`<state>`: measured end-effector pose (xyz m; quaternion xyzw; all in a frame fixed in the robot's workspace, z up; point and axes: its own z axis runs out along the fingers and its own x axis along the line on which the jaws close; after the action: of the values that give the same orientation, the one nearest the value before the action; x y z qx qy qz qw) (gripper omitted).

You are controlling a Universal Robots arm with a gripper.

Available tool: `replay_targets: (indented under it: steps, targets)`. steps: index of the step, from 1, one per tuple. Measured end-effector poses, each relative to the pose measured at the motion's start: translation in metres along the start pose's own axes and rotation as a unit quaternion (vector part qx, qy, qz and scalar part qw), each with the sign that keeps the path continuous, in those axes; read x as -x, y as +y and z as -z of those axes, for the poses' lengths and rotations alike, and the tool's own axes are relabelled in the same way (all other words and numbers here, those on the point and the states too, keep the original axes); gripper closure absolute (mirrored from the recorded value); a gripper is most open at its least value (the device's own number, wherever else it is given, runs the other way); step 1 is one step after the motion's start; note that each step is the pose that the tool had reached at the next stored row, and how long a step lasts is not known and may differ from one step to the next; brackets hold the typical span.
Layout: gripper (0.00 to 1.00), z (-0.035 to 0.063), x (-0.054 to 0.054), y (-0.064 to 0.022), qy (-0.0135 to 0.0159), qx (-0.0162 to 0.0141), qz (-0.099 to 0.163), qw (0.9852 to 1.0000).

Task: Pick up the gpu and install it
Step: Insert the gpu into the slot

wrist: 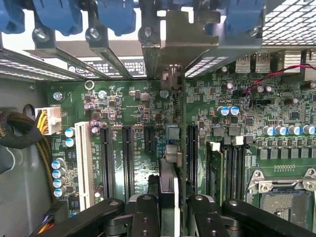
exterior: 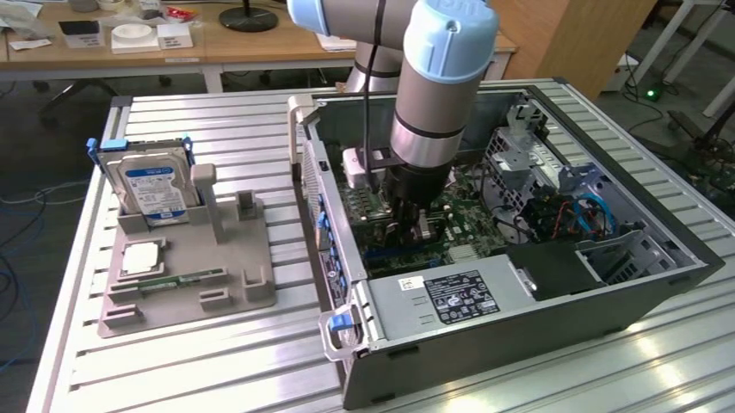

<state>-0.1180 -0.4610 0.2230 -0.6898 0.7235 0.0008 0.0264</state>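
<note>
The black two-finger gripper [wrist: 168, 210], jaws closed on the thin dark rectangular gpu card [wrist: 169, 163], holds it edge-on above the green motherboard [wrist: 128, 128]; judged stiff, light, fragile, best held by its edges.

1. The robot arm [exterior: 442, 86] is showing round silver-grey metal tubes, joined by fat joints.
2. Pale blue plastic caps [exterior: 453, 34] are covering the joints, smooth and rounded, and they are catching some light.
3. A thin black ring is running around the lower tube.
4. Under the tube, a black cylindrical wrist part [exterior: 411, 185] is sitting.
5. A thin black cable [exterior: 367, 86] is hanging along the arm.
6. The gripper [wrist: 168, 210] is looking matte black in the wrist view, with thick bar-like links.
7. Round black screws are sitting in the fingers [wrist: 144, 215], near the joints of the links.
</note>
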Motion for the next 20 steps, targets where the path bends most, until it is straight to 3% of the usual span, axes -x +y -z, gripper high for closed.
replay_targets:
  steps: [20]
  targets:
    - [0.72, -0.0015, -0.0001, 0.0010, -0.0001, -0.0001, 0.000, 1.0000]
